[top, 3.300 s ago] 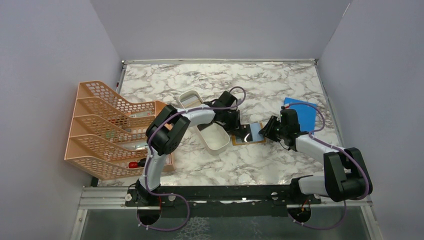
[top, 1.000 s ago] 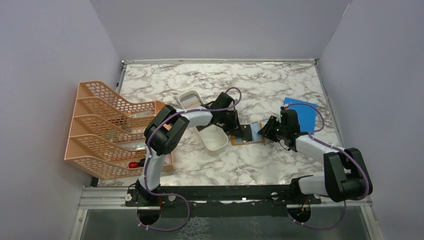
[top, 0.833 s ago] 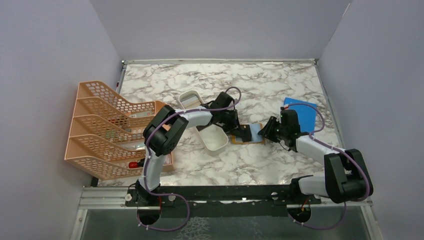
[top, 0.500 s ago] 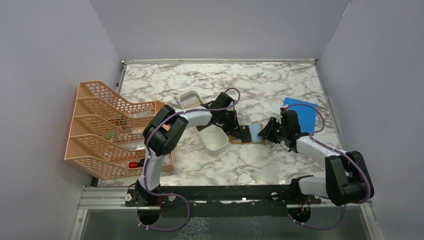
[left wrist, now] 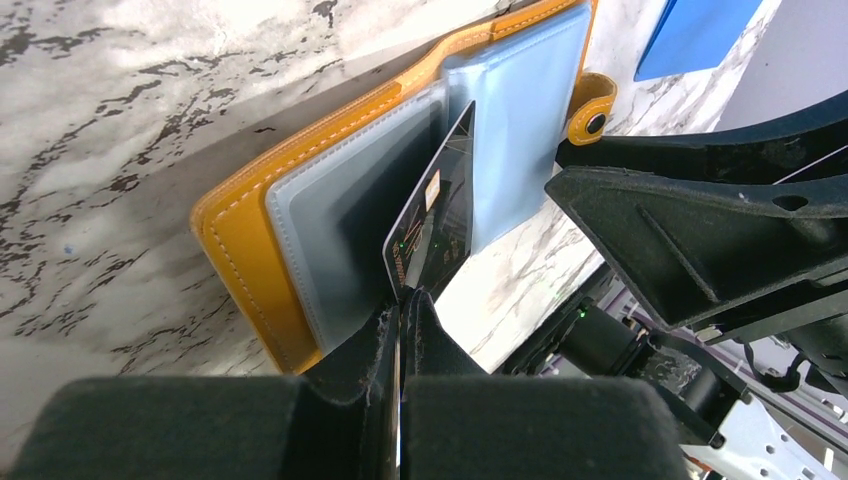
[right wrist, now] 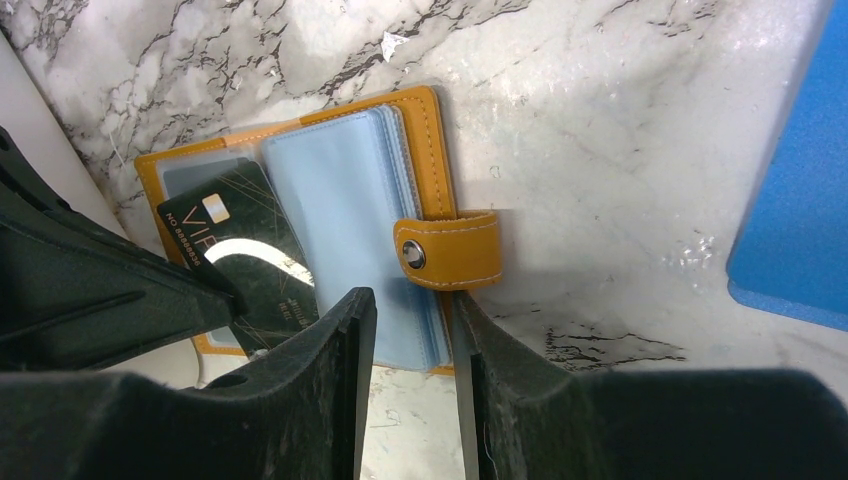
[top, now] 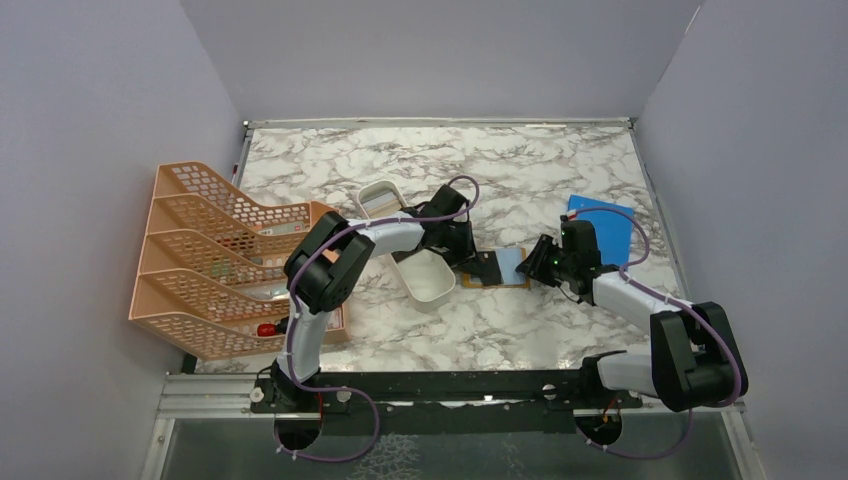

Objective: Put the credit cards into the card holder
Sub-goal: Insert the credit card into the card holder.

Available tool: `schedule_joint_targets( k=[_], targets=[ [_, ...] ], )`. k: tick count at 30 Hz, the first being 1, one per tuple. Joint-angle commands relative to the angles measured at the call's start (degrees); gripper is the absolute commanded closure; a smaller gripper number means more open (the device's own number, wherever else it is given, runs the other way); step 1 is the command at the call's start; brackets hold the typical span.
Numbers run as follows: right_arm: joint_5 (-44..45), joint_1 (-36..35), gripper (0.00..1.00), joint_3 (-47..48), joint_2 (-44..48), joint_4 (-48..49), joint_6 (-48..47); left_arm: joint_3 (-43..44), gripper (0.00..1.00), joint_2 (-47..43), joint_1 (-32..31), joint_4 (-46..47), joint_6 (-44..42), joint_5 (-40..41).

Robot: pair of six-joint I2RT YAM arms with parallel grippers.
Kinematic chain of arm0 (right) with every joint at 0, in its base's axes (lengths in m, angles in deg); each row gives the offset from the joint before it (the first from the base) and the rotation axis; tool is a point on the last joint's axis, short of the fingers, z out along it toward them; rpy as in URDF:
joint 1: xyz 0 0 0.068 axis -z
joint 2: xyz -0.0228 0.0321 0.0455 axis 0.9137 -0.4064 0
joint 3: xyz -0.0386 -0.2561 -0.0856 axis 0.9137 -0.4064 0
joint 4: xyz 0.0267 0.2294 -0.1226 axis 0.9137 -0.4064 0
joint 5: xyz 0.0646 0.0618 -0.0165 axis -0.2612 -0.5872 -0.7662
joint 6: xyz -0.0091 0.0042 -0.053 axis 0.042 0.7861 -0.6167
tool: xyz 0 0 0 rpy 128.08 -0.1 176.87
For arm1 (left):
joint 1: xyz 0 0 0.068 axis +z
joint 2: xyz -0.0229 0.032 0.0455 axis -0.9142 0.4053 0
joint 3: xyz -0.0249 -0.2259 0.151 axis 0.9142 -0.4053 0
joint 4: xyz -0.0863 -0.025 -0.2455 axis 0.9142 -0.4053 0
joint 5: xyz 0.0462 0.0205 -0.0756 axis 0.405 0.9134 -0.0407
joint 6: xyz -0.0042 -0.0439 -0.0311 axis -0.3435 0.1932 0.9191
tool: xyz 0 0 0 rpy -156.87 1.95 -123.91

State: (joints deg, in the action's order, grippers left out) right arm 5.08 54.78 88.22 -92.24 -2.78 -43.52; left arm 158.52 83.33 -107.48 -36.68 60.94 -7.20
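Observation:
The card holder [top: 512, 266] lies open on the marble, orange-tan with pale blue-grey pockets [right wrist: 340, 190] and a snap tab [right wrist: 445, 250]. My left gripper [left wrist: 402, 300] is shut on a black credit card [left wrist: 435, 215]. The card slants low with its far end against the left clear pocket [left wrist: 330, 215]. In the right wrist view the same card [right wrist: 250, 260] lies over the holder's left half. My right gripper [right wrist: 412, 310] stands open over the near right corner of the pocket stack, one finger on each side of it. From above, the two grippers [top: 470, 258] [top: 535, 268] face each other across the holder.
A bright blue sheet [top: 605, 228] lies right of the holder. A long white tray [top: 425, 278] sits just left of it, under the left arm. A peach mesh file rack [top: 215, 260] fills the left side of the table.
The left gripper has edged slightly left with the black card still in it. The right gripper has stayed over the holder's right half.

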Motion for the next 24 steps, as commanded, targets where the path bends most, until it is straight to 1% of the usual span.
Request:
schedule_joint_targets(
  k=[1, 4, 9, 14, 24],
  targets=[
    [-0.5, -0.2, 0.61, -0.6, 0.3, -0.5, -0.8, 0.8, 1.00, -3.0, -0.7, -3.2, -0.1, 4.1],
    [-1.0, -0.2, 0.61, -0.7, 0.1, -0.2, -0.7, 0.9, 1.00, -1.9, -0.6, -4.2, -0.6, 3.5],
    [-1.0, -0.1, 0.61, -1.1, 0.3, -0.4, -0.8, 3.9, 1.00, 0.7, -1.1, -4.0, -2.5, 1.7],
    [-1.2, -0.2, 0.61, -1.4, 1.4, -0.4, -0.7, 4.7, 1.00, 2.4, -1.1, -4.0, -2.4, 0.1],
    [-1.1, -0.2, 0.61, -1.1, 1.8, -0.9, -1.2, 5.7, 1.00, 3.5, -1.5, -5.5, -3.4, -0.7]
  ],
)
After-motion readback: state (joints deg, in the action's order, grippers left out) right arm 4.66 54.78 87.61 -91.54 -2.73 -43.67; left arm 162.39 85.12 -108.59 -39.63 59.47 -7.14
